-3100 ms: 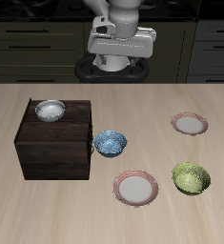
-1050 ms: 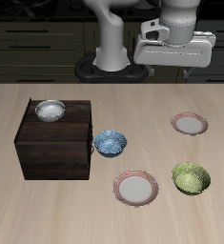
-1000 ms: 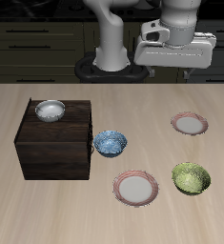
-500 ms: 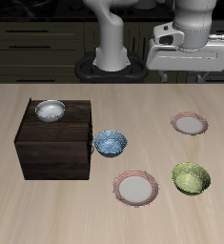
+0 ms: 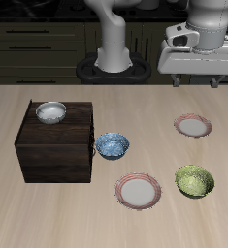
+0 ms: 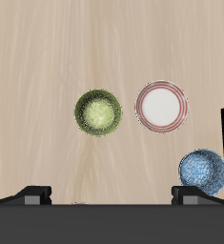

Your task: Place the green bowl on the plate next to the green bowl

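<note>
Wooden table (image 5: 48,208), dark cabinets behind. Gripper (image 5: 201,83) hangs high, nothing in it, fingers spread wide. Green bowl (image 6: 98,111) sits well below it on table, apart from plate (image 6: 162,105) just beside. Blue bowl (image 6: 202,171) farther out, near dark box (image 5: 55,143).

Evenly and softly lit, with no glare or hot spots anywhere. Only faint, diffuse shadows under the round yellow-green mottled bowl (image 5: 194,180) and the pink-rimmed flat plate with pale grey centre (image 5: 138,190) on the pale wooden table (image 5: 48,208). Dim and murky behind the table's back edge. Low resolution, slightly soft edges, sharp throughout in the wrist view, no visible distortion.
</note>
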